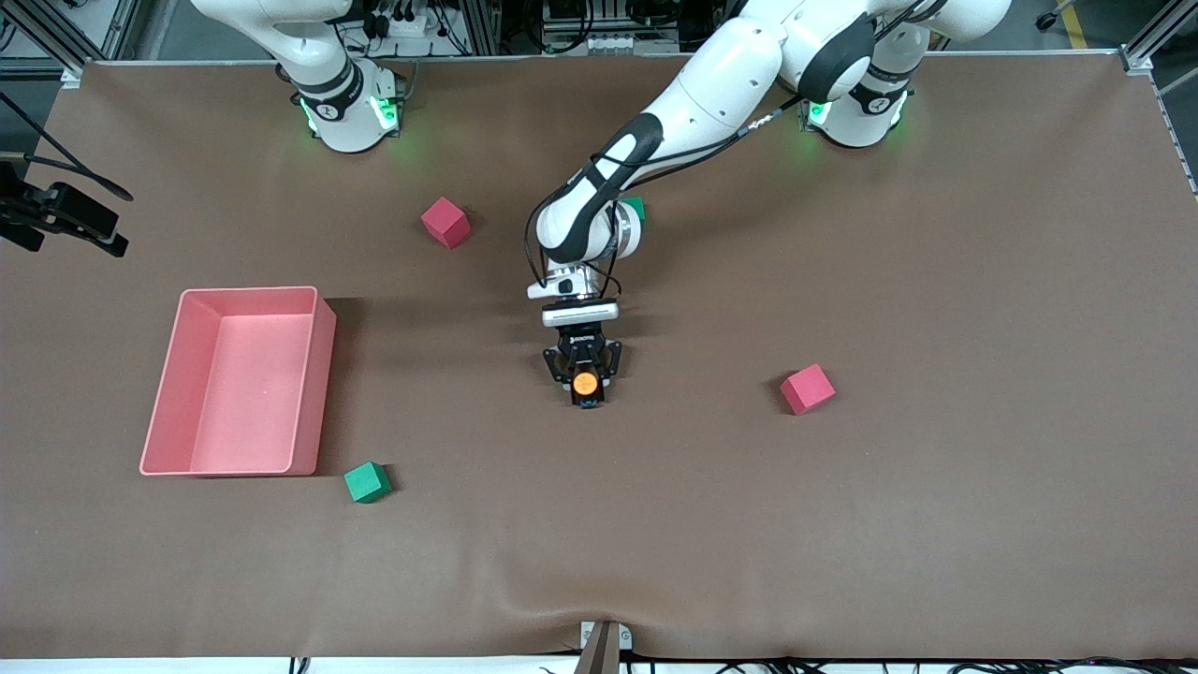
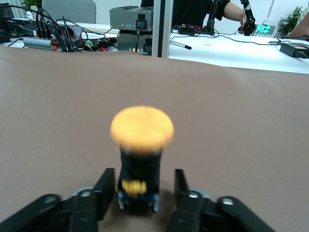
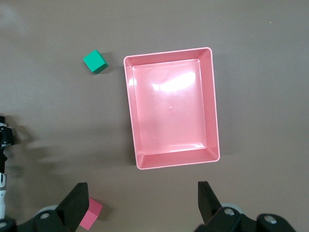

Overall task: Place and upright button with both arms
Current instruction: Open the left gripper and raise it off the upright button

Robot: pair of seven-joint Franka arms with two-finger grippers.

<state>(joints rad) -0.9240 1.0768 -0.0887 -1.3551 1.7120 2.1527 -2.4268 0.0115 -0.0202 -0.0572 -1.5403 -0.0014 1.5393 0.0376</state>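
Observation:
The button (image 1: 586, 382), with its round orange cap on a black-and-blue body, stands upright on the brown table near the middle. My left gripper (image 1: 585, 373) is down at the table around it. In the left wrist view the button (image 2: 142, 128) stands between the two black fingers (image 2: 107, 186), with a small gap on each side, so the left gripper (image 2: 141, 181) is open. My right gripper (image 3: 142, 203) is open and empty, held high over the table beside the pink tray (image 3: 214, 106). It shows at the left edge of the front view.
The pink tray (image 1: 323, 374) lies toward the right arm's end. A green cube (image 1: 366, 482) sits by its near corner. One pink cube (image 1: 445, 222) lies near the right arm's base, another (image 1: 807, 388) toward the left arm's end. A second green cube (image 1: 636, 206) is half hidden under the left arm.

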